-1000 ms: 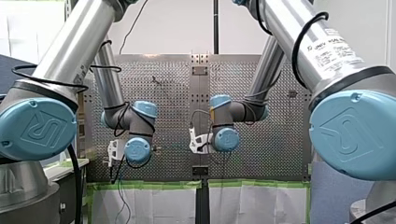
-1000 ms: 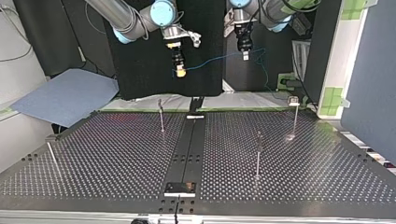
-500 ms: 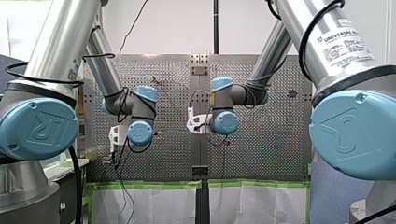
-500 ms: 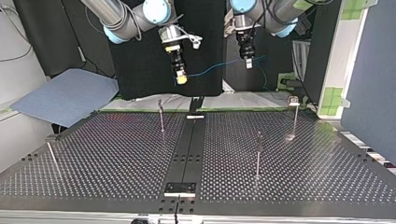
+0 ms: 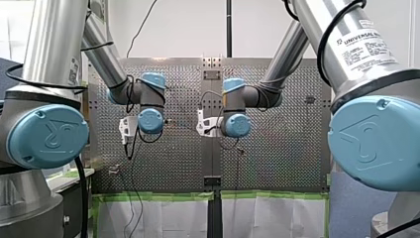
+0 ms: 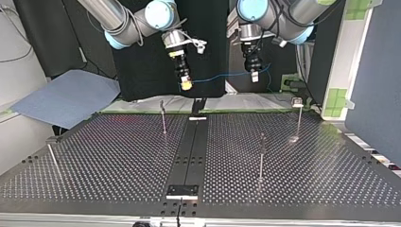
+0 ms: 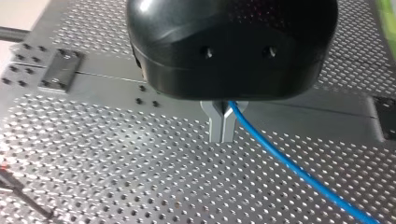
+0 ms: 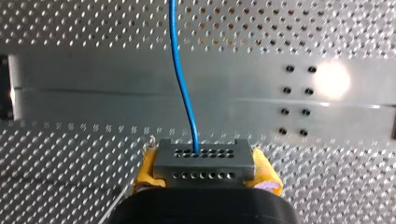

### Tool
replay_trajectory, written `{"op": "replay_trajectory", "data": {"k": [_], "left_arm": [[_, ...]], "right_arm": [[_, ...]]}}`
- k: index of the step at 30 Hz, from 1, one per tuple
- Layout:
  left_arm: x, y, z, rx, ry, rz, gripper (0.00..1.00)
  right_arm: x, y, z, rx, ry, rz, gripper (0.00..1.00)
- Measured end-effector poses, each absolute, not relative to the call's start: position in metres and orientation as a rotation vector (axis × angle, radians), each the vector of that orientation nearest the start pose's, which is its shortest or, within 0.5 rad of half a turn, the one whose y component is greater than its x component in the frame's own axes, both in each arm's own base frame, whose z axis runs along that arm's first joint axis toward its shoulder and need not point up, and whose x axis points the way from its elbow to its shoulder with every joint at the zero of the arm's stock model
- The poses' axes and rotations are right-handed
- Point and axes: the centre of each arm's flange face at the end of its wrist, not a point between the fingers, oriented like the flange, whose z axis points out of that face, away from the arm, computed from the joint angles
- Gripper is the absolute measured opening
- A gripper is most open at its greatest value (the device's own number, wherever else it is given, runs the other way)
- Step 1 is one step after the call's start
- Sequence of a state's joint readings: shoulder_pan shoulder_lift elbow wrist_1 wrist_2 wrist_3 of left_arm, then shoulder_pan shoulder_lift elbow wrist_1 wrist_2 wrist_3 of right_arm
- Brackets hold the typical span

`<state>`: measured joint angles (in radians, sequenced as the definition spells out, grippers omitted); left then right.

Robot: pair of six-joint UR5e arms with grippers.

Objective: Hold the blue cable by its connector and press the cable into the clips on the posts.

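The blue cable (image 6: 220, 75) hangs stretched between my two grippers, above the far edge of the perforated table (image 6: 118, 161). My right gripper (image 6: 187, 85), with yellow pads, is shut on the grey connector (image 8: 204, 163); the cable (image 8: 182, 84) leaves the connector's face and runs ahead. My left gripper (image 6: 255, 75) pinches the cable further along. In the left wrist view its metal fingers (image 7: 217, 126) are shut together on the cable (image 7: 289, 163), which trails off to one side. Thin posts stand on the table: one (image 6: 163, 116) below the right gripper, two more (image 6: 261, 156) (image 6: 298, 118) at the top view's right.
Another thin post (image 6: 51, 158) leans at the top view's left edge. A dark centre rail (image 6: 191, 151) splits the table. A blue sheet (image 6: 66, 97) lies off the table at the far left. In the front view both wrists (image 5: 150, 120) (image 5: 236, 125) hide their grippers.
Both arms have carried the cable towards the table: in the top view both grippers have come lower and nearer. Both grips are unchanged.
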<state>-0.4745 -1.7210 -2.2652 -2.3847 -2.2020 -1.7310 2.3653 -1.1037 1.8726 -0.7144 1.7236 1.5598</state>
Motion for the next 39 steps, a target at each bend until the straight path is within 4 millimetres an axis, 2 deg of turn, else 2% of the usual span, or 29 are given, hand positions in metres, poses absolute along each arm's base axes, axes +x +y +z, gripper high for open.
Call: {"op": "replay_trajectory", "data": {"k": [7, 12, 19, 24, 29, 36, 39], "left_arm": [[0.324, -0.233, 0.208, -0.225, 1.621, 0.052, 0.00], [0.342, -0.224, 0.216, -0.227, 1.637, 0.062, 0.00], [0.368, -0.207, 0.253, -0.244, 1.603, 0.133, 0.00], [0.385, -0.200, 0.268, -0.233, 1.605, 0.151, 0.00], [0.396, -0.187, 0.298, -0.256, 1.573, 0.180, 0.00], [0.404, -0.176, 0.303, -0.247, 1.614, 0.173, 0.00], [0.404, -0.170, 0.313, -0.233, 1.620, 0.168, 0.00]], "right_arm": [[0.504, -0.322, 0.185, 1.741, -0.814, 1.636, 0.00], [0.515, -0.329, 0.201, 1.737, -0.800, 1.647, 0.00], [0.525, -0.339, 0.220, 1.726, -0.781, 1.642, 0.00], [0.529, -0.343, 0.228, 1.712, -0.774, 1.650, 0.00], [0.536, -0.347, 0.240, 1.700, -0.763, 1.666, 0.00], [0.547, -0.352, 0.261, 1.701, -0.727, 1.659, 0.00], [0.550, -0.354, 0.268, 1.701, -0.711, 1.652, 0.00]]}}
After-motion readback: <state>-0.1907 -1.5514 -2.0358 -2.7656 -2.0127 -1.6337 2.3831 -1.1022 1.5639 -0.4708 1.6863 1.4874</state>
